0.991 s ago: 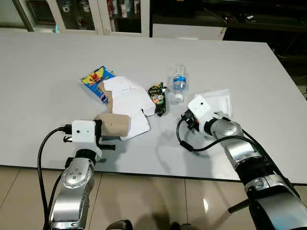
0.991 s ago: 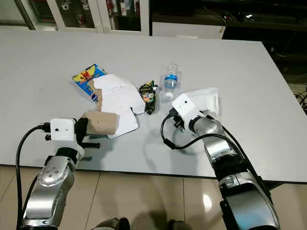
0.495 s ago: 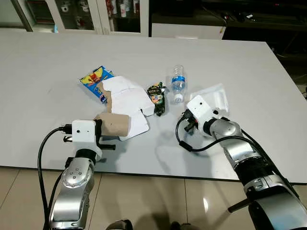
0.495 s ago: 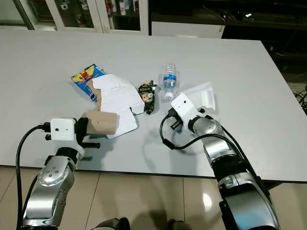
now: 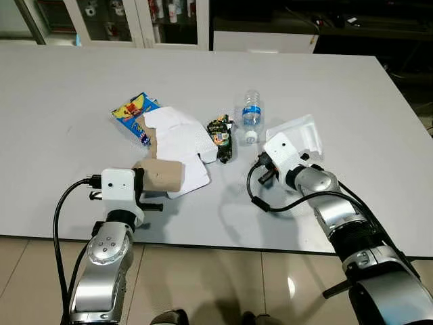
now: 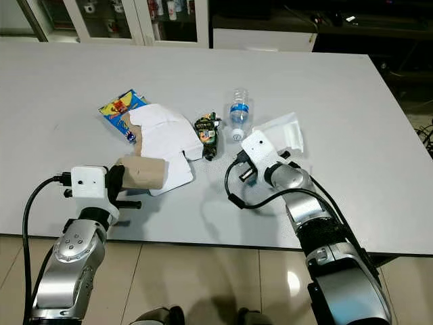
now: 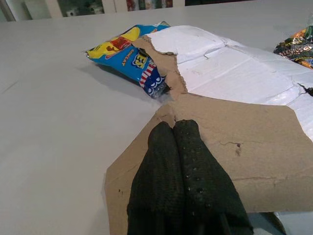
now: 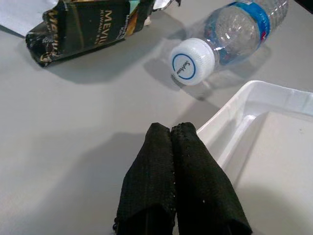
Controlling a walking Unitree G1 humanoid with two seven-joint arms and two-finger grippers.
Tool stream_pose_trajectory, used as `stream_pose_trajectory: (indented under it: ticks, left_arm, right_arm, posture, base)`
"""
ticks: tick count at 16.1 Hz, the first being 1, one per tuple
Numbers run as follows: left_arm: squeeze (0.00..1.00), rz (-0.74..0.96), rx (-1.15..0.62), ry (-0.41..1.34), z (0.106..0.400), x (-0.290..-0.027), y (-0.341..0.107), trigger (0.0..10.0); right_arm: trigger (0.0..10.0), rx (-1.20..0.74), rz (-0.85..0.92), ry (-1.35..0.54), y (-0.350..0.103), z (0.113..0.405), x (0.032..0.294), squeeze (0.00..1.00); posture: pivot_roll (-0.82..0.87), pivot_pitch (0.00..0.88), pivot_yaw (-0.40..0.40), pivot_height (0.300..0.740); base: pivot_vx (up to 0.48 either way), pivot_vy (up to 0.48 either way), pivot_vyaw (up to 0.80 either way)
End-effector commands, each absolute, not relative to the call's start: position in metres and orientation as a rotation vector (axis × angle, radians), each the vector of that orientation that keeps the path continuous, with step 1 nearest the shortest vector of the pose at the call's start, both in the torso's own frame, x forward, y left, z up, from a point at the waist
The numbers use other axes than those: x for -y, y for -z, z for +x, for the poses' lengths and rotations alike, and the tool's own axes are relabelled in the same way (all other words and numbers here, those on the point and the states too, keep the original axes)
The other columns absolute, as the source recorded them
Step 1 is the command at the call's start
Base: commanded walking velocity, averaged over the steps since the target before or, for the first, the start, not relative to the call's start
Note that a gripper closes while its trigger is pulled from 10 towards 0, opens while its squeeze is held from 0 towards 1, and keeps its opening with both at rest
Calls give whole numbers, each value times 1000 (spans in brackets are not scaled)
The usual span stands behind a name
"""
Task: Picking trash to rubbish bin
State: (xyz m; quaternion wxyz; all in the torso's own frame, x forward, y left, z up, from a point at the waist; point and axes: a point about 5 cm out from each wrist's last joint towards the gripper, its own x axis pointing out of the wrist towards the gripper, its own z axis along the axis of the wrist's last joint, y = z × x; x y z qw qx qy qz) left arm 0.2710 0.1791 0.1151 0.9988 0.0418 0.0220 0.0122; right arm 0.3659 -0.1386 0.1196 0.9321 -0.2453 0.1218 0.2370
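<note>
On the grey table [image 5: 81, 88], the right gripper [image 8: 172, 131], fingers pressed together, rests against a white plastic tray [image 8: 274, 147] beside a clear plastic bottle [image 8: 230, 36] and dark snack wrapper [image 8: 83, 24], while the left gripper [image 7: 174, 128], fingers together, lies on torn brown-and-white cardboard [image 7: 244, 122] near a blue crisp packet [image 7: 127, 51].

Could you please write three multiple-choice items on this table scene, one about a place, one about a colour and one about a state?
1. Where does the water bottle lie?
A. Between the dark snack wrapper and the white tray
B. On the floor
C. On top of the cardboard

2. What colour is the bottle's cap?
A. Red
B. White
C. Green

3. How do the fingers of the right end effector stand?
A. Spread wide
B. Clamped around the bottle
C. Pressed together, at the tray's rim

Answers:
1. A, since the head views show the bottle lying on the table with the wrapper on one side and the tray on the other.
2. B, since the right wrist view shows a white cap with a blue ring.
3. C, since the right wrist view shows no gap between the two black fingers.
</note>
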Motion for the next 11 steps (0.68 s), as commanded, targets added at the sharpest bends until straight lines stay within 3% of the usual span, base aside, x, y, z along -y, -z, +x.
stream_pose_trajectory:
  ticks: [1, 3, 4, 5, 7, 11]
  left_arm:
    - [0, 84, -54, -23, 272, -180, -114, 0]
    - [0, 85, -53, -23, 272, -180, -114, 0]
    - [0, 85, -53, -23, 273, -181, -114, 0]
    - [0, 85, -53, -23, 273, -181, -114, 0]
    - [0, 85, -53, -23, 274, -180, -114, 0]
    - [0, 90, -51, -21, 275, -182, -116, 0]
  right_arm:
    - [0, -370, -480, -467, -93, 357, 146, 0]
    - [196, -358, -476, -454, -95, 358, 146, 0]
    - [1412, -346, -474, -444, -97, 359, 146, 0]
    - [3490, -338, -472, -436, -99, 361, 147, 0]
    - [10000, -326, -472, -427, -101, 362, 146, 0]
    - [10000, -302, -446, -403, -103, 364, 145, 0]
  posture:
    - [-47, 137, 50, 740]
    - [-48, 134, 52, 740]
    - [-48, 134, 52, 740]
    - [-49, 131, 52, 740]
    - [-48, 130, 54, 740]
    - [-47, 132, 64, 740]
  base:
    - [0, 0, 0]
    - [0, 0, 0]
    - [0, 0, 0]
    - [0, 0, 0]
    - [0, 0, 0]
    - [0, 0, 0]
